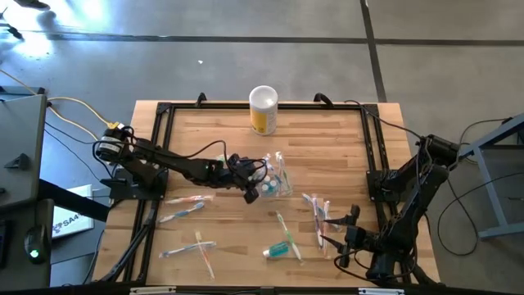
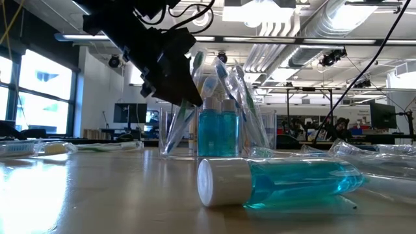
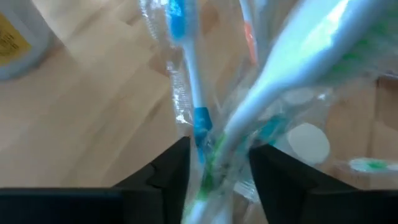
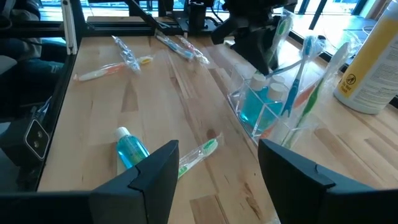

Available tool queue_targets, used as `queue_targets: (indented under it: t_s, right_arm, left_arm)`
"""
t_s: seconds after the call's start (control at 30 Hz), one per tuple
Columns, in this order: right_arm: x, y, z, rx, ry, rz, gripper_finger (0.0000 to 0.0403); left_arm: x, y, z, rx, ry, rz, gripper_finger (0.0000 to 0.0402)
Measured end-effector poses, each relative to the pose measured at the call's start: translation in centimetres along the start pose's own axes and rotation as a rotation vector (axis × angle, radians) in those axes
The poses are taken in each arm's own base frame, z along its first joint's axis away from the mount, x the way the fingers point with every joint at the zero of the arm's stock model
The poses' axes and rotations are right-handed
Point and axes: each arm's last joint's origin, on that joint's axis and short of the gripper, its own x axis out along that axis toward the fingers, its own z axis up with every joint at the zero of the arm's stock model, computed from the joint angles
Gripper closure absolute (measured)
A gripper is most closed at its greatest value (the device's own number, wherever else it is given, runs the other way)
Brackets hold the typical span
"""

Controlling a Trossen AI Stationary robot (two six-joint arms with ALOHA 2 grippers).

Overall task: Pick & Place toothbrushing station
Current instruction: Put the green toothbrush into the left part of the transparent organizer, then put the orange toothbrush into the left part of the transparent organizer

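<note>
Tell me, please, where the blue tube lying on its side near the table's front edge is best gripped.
Grip the blue tube across the middle of its round body, coming straight down from above. It lies flat with its white cap at one end, and a wrapped toothbrush lies close beside it, so a steep approach seems safest.

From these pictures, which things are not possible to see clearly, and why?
- Left pincer, low view: its dark body covers part of the clear holder, so contact with it is hidden.
- Left wrist view: the toothbrushes are blurred; whether one is gripped is unclear.
- High view: the number of brushes in the holder is too small to count.
- Yellow canister, right wrist view: cut off by the edge.
</note>
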Motion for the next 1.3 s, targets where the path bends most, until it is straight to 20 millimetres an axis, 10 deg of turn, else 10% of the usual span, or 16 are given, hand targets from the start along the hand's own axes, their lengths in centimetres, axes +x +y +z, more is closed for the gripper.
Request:
queue_targets:
  t_s: [0.6, 0.9, 1.3]
  right_arm:
    - [0.0, 0.0, 0.0, 0.000, 0.000, 0.001, 0.0191]
    - [0.0, 0.0, 0.0, 0.000, 0.015, 0.009, 0.0191]
    - [0.7, 0.9, -1.3, -0.024, 0.027, -0.003, 0.0191]
  left_arm:
    - [-2.7, -1.6, 4.7, -0.004, 0.166, 0.041, 0.0218]
    - [-8.6, -3.2, 8.8, 0.065, 0.331, 0.109, 0.0218]
    - [-12.2, -5.3, 3.1, 0.097, 0.583, 0.283, 0.0218]
